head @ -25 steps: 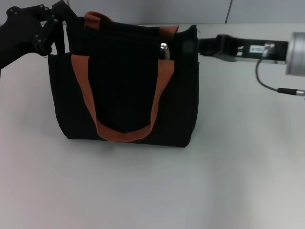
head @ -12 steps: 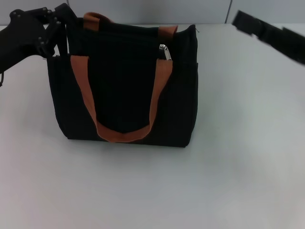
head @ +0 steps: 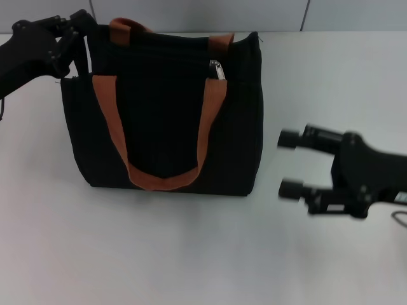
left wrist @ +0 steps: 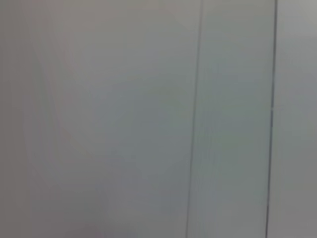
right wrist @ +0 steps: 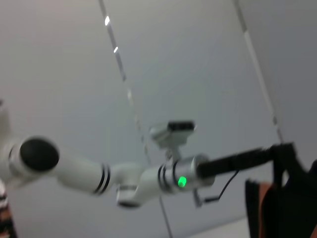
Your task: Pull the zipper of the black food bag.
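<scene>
The black food bag [head: 165,108] stands upright on the white table, with orange-brown handles [head: 159,178]. The silver zipper pull [head: 218,68] sits on the top zip track near the bag's right end. My left gripper [head: 71,33] is at the bag's top left corner, against its edge. My right gripper [head: 287,163] is open and empty, low over the table to the right of the bag and apart from it. The right wrist view shows the left arm reaching to the bag [right wrist: 285,208]. The left wrist view shows only a grey surface.
The white table [head: 191,254] spreads in front of the bag and to its right. A grey wall with panel seams [head: 305,13] runs behind the table. A cable [head: 400,219] hangs by the right arm at the right edge.
My right arm has swung away from the bag's top right end, out over the table at the bag's right front. The bag and the left arm have hardly moved.
</scene>
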